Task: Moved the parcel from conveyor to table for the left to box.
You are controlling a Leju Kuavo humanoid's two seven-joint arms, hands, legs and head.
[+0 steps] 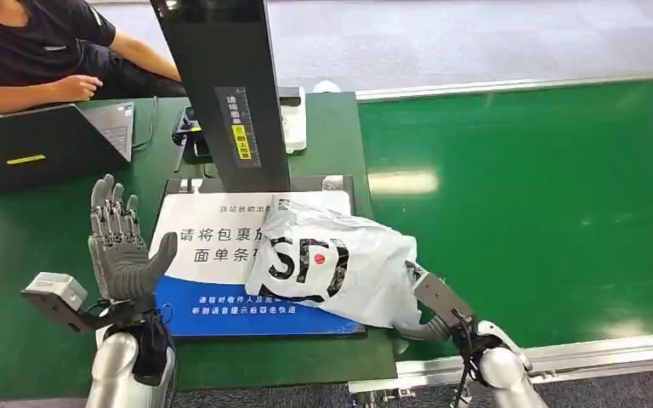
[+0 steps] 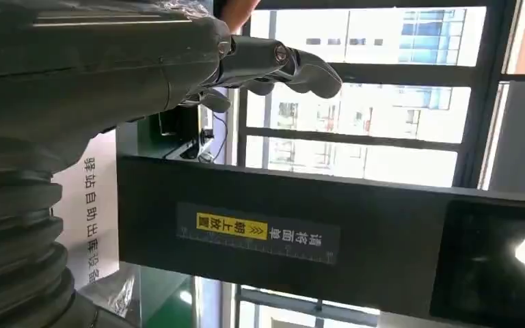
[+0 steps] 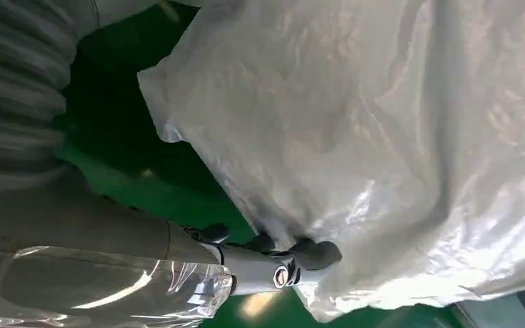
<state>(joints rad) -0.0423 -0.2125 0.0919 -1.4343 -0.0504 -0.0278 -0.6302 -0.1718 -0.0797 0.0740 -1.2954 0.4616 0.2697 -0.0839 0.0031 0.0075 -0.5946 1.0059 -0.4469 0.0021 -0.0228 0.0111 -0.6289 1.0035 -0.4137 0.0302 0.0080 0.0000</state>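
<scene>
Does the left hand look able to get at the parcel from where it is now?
Probably yes. The left hand is raised and open just beside the parcel, with only the flat printed mat between them. The right hand holds the parcel's right side.

A green table (image 1: 42,229) fills the left and centre of the head view. On it lie a black laptop (image 1: 47,140) at upper left, a dark scanner stand (image 1: 229,93) at top centre, and a white-and-blue sign mat (image 1: 212,255) at centre, with a white parcel (image 1: 332,263) resting on the mat. A green conveyor (image 1: 544,204) spans the right.
</scene>
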